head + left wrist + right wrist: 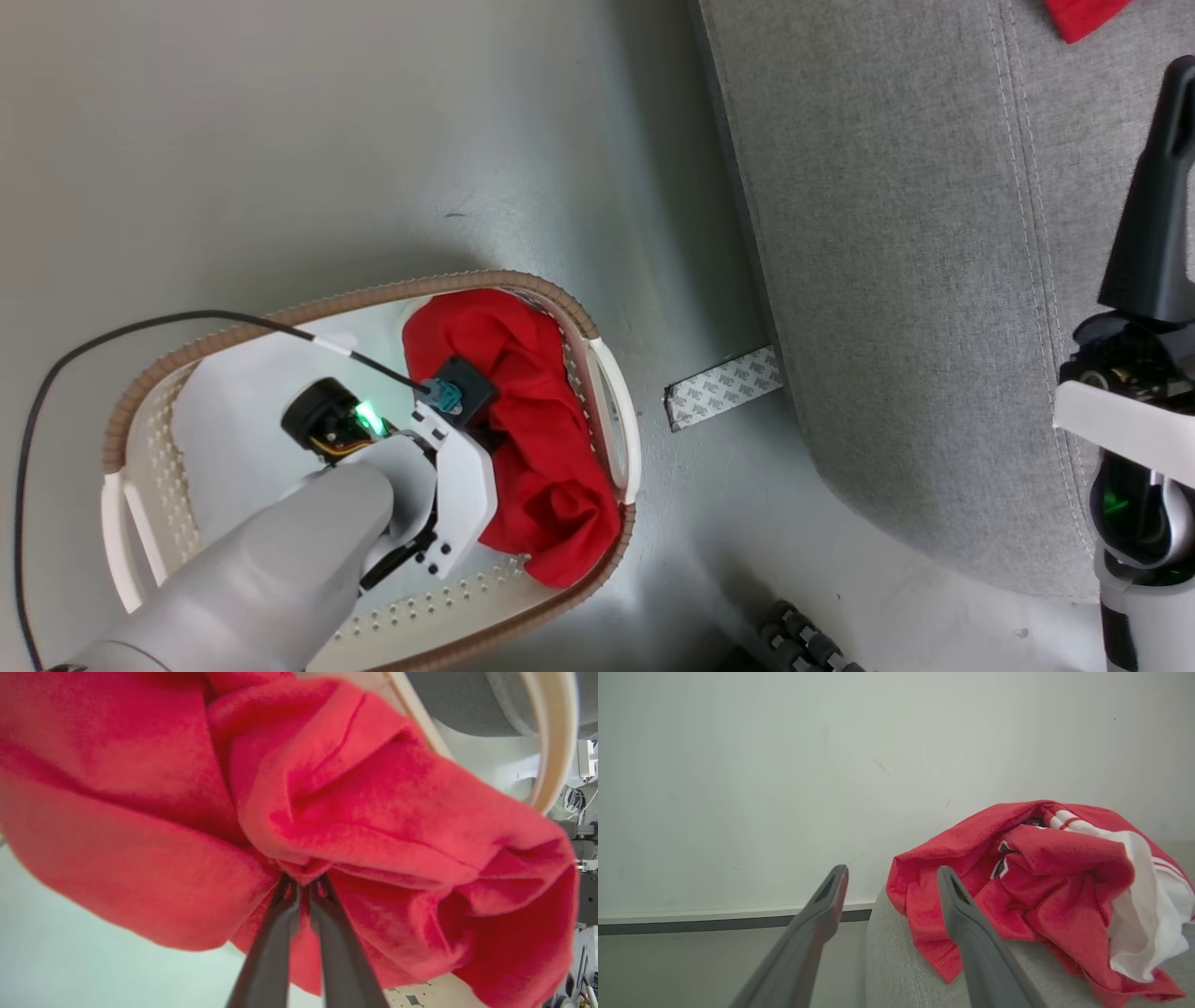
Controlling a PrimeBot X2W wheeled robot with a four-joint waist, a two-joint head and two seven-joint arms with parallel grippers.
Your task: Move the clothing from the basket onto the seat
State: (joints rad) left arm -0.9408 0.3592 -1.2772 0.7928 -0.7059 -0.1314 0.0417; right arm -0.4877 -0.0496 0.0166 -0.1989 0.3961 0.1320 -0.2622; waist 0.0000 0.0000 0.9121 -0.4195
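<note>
Cable (121, 331): I see a black lead looping over the floor (327, 140) and across the basket's tan rim to the wrist unit.
Left arm (271, 560): pale forearm reaching down into the basket from the lower left of the head view; wrist housing sits over the garment's inner edge.
Basket (140, 485): white, perforated, standing on the floor well left of the seat. Its left half shows bare bottom.
Left pincer (302, 884): clenched. In the left wrist view I read both dark fingers drawn nearly together, with a small fold of red cloth nipped between their tips.
Red garment (532, 439): crumpled, plain red, inside the basket and heaped against its right wall, reaching up to the rim. It bulges around the fingertips on all sides in the left wrist view (140, 835).
Tape strip (724, 385): pale printed strip flat on the floor between basket and seat, one end at the seat's base.
Seat (887, 280): light grey upholstery with stitched seams.
Banded garment (1041, 882): red with white bands, bunched on the seat near its edge.
Right pincer (892, 877): released, fingers spread wide with nothing between them, held above the seat's edge just beside the banded garment. I cannot tell whether a finger touches it.
</note>
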